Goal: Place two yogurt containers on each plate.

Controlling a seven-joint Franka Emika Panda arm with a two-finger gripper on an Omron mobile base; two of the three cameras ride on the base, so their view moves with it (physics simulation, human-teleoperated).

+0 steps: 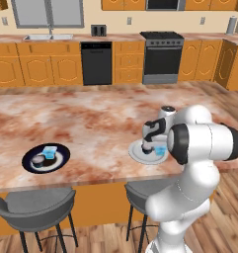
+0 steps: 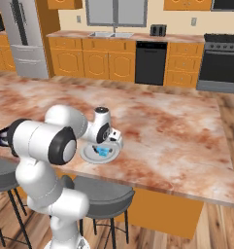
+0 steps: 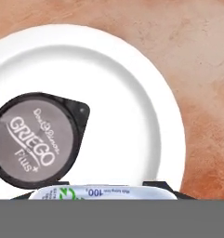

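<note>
Two yogurt cups (image 3: pixel 35 139) sit on each plate (image 3: pixel 132 93).

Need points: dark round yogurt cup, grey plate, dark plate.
dark round yogurt cup (image 3: pixel 33 139), hand view, middle of its grey lid
grey plate (image 3: pixel 127 88), hand view, bare surface
dark plate (image 1: pixel 62 157), left base view, right rim

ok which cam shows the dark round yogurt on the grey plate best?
Hand view: the dark round yogurt sits close up on the grey plate, lid print legible. Left base view shows it small under the gripper; in the right base view I can't make it out.
</note>
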